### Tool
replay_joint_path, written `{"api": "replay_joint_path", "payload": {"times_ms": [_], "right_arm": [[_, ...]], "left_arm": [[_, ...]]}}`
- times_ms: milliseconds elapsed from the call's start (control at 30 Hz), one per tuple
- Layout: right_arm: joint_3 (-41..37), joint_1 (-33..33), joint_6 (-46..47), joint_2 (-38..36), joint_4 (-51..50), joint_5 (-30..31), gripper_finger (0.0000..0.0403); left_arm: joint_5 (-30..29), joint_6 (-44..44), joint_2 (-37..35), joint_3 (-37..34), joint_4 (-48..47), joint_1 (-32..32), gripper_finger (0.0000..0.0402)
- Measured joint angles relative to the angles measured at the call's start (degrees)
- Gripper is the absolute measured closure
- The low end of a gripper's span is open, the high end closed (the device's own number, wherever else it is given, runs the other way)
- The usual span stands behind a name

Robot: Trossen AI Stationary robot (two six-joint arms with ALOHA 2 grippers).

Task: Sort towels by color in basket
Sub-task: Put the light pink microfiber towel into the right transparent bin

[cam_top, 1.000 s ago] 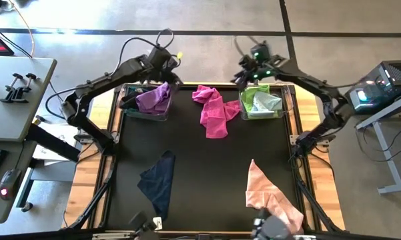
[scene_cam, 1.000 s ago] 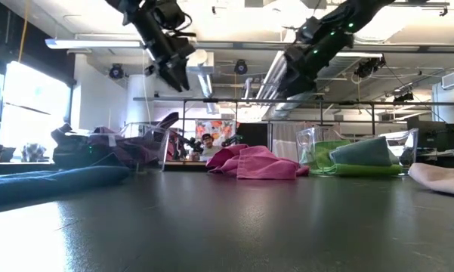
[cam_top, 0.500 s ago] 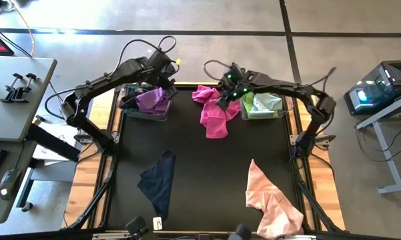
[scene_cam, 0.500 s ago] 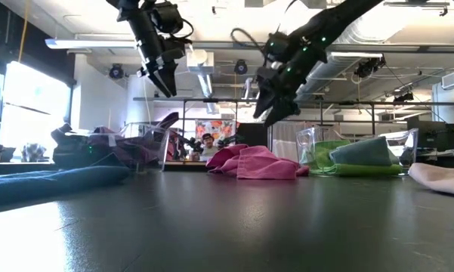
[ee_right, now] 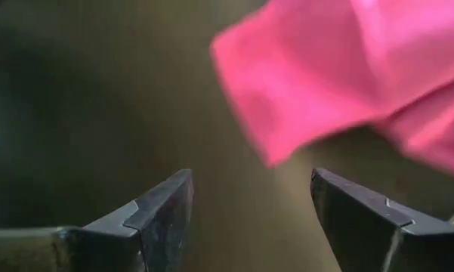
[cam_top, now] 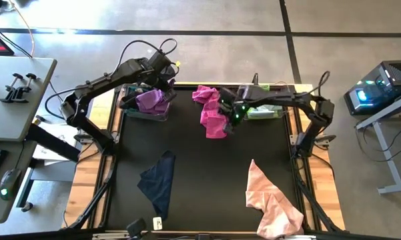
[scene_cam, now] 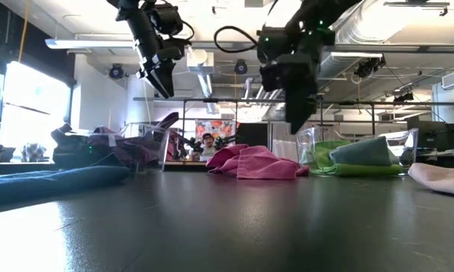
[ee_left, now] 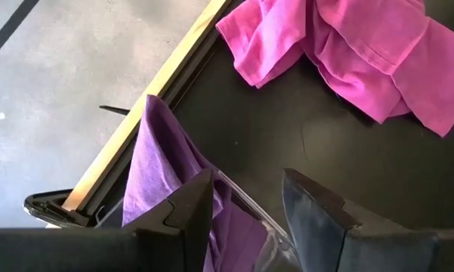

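Observation:
A magenta towel point(cam_top: 212, 110) lies crumpled on the black mat at the far middle, and it also shows in the low view point(scene_cam: 253, 162) and the right wrist view point(ee_right: 340, 75). My right gripper point(cam_top: 233, 119) is open. It hovers over the mat just off that towel's near right edge point(ee_right: 249, 198) and touches nothing. My left gripper point(cam_top: 162, 69) is open too point(ee_left: 249, 198). It hangs above the left basket point(cam_top: 128, 108), where a purple towel point(cam_top: 152, 100) is draped over the rim. A navy towel point(cam_top: 158, 180) and a pale pink towel point(cam_top: 270, 200) lie flat nearer the front.
The clear right basket point(cam_top: 280, 113) at the far right holds lime and mint towels point(scene_cam: 359, 155). It stands close behind my right arm. A dark towel sits in the left basket beside the purple one. A wooden border point(cam_top: 120, 193) frames the mat. Bare mat lies between the navy and pink towels.
My right gripper has swung from above the right basket toward the table's left and near side. It has come down beside the magenta towel's near right edge, staying open. The towels have not moved.

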Motion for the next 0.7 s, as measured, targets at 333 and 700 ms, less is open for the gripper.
{"api": "replay_joint_path", "payload": {"times_ms": [333,700], "right_arm": [[0.0,7.0,1.4,0.0,-9.1,-0.3,0.0139],[-0.9,10.5,13.3,-11.5,-13.5,6.5,0.0139]], "left_arm": [[0.0,1.2,0.0,0.0,0.0,-0.9,0.0257],[0.1,4.3,0.0,0.0,0.0,-4.0,0.0257]]}}
